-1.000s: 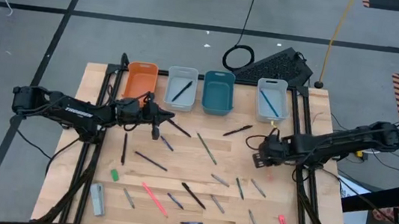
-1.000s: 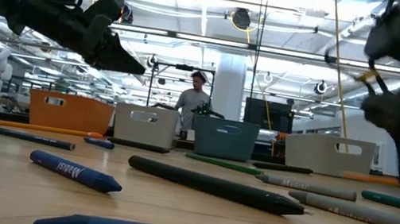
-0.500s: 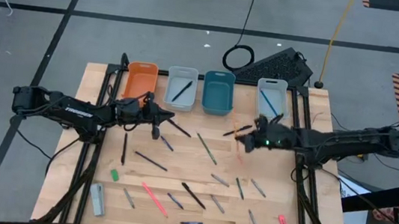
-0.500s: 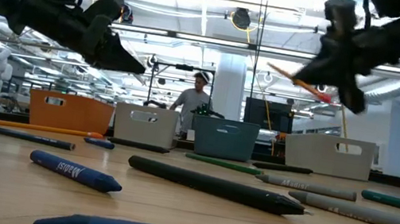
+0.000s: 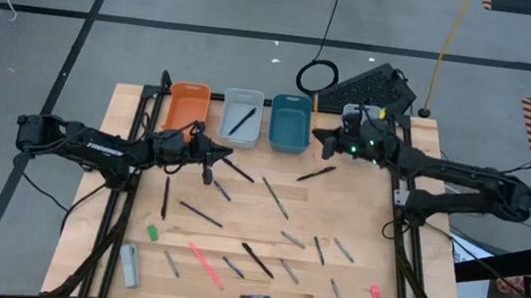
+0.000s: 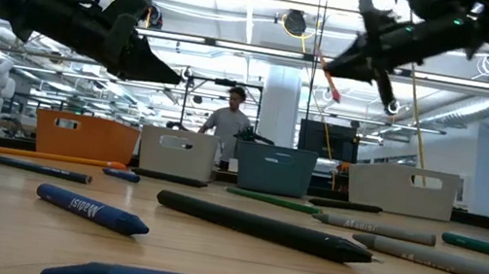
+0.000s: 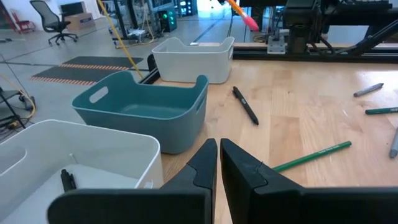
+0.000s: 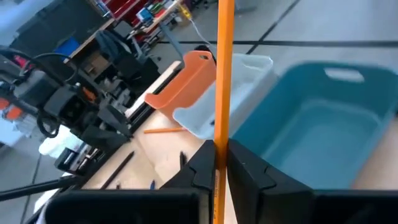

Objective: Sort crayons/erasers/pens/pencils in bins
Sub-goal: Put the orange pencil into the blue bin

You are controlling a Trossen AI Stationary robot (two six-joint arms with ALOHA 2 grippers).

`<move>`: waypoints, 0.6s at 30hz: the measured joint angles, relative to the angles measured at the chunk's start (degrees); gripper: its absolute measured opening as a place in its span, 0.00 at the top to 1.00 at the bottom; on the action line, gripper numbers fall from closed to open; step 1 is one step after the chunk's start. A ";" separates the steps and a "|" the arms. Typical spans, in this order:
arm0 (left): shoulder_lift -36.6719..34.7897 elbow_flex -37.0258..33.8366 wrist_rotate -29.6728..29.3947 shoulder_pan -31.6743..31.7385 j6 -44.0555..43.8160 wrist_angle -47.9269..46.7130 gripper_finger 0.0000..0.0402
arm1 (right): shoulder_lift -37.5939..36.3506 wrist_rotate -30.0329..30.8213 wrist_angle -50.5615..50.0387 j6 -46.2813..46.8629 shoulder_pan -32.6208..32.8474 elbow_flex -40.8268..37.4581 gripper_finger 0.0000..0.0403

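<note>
Held high near the table's (image 5: 120, 193) far edge, between the teal bin (image 5: 289, 124) and the right grey-white bin (image 5: 355, 114): right gripper (image 5: 328, 141), fingers closed tight on an orange pencil (image 8: 223, 74), gripped partway along, long axis crossing the fingers, pink eraser end (image 6: 333, 93) downward. Waiting near the orange bin (image 5: 187, 106): left gripper (image 5: 228, 155), fingers pressed together, holding nothing.

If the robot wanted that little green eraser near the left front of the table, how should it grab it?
From straight above, closing the jaws across the narrow sides of the green eraser. It is a short chunky block lying flat on the table, with bare wood all around it, so both jaws have room.
</note>
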 joint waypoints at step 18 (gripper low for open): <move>0.00 0.00 0.02 0.02 0.43 -0.28 0.94 | 25.83 -2.87 -13.72 -7.98 -12.07 23.01 0.94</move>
